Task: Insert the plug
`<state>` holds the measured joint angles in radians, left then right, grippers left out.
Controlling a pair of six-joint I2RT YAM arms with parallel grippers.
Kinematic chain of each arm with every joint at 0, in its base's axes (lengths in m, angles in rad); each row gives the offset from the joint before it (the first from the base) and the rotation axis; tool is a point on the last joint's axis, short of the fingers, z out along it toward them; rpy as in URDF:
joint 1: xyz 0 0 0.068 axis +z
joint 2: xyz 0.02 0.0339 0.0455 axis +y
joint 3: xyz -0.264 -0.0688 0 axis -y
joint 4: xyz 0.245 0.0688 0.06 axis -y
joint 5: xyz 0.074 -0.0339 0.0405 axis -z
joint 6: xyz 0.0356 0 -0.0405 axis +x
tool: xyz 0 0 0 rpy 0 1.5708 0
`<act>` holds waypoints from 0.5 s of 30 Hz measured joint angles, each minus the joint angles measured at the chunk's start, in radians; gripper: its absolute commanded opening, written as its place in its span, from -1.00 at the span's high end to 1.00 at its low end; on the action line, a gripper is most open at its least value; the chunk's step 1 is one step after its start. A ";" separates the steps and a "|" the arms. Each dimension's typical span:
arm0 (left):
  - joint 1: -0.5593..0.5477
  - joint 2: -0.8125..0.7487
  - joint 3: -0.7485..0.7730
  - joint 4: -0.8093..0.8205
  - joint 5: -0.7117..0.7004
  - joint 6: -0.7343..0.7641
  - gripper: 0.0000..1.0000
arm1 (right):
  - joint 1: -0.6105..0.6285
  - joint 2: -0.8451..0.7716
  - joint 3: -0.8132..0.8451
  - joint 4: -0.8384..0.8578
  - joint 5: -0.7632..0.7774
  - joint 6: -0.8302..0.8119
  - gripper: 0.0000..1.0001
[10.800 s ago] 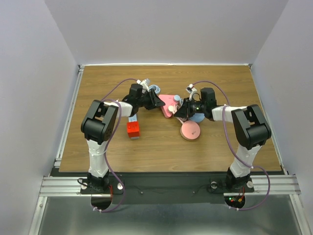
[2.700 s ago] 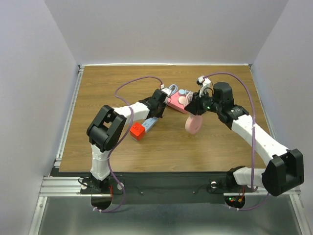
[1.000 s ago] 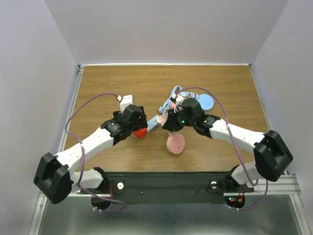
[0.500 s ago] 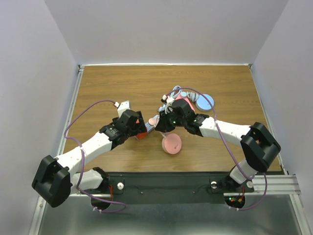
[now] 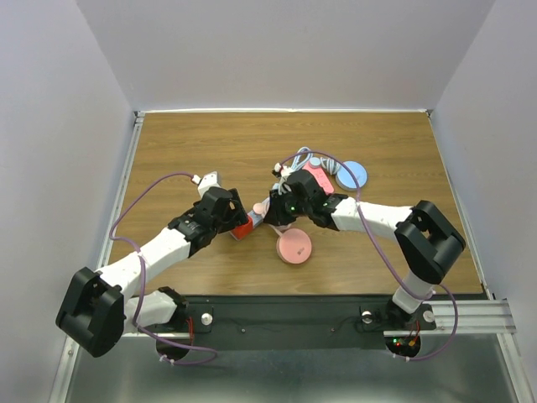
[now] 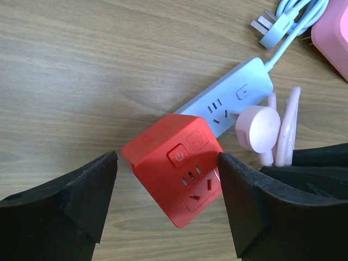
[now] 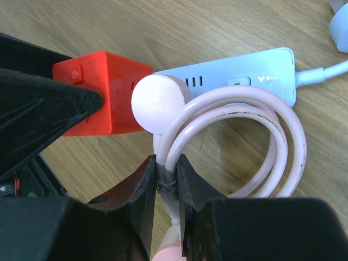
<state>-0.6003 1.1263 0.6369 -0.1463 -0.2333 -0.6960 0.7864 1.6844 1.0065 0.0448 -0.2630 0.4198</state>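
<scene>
the plug is not in yet. the right gripper point(image 7: 166, 169) is pinched tight on the pink cable point(image 7: 274, 136) just behind the round pink plug point(image 7: 159, 103). the plug hangs over the seam between the red socket cube point(image 7: 111, 95) and the blue power strip point(image 7: 255, 70), and its pins are hidden. the left gripper point(image 6: 167, 166) stands wide, a finger on either side of the cube, not clearly clamped. left to do, i judge: brace the cube, line up the pins, push home.

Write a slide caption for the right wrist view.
Right gripper pinches the coiled pink cord, its round plug between red socket cube and blue power strip.
</scene>
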 measured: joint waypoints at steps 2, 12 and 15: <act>0.000 -0.001 -0.009 0.011 0.006 -0.004 -0.59 | 0.000 0.009 0.000 0.000 0.002 0.008 0.99; 0.002 -0.003 -0.019 0.036 0.020 -0.001 -0.46 | 0.000 0.053 0.000 -0.008 0.025 0.034 0.99; 0.005 -0.003 -0.020 0.037 0.022 -0.001 -0.44 | 0.001 0.058 0.003 -0.008 0.028 0.033 0.99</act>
<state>-0.5953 1.1233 0.6170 -0.1089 -0.2111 -0.6968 0.7872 1.7424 1.0092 0.0372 -0.2348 0.4530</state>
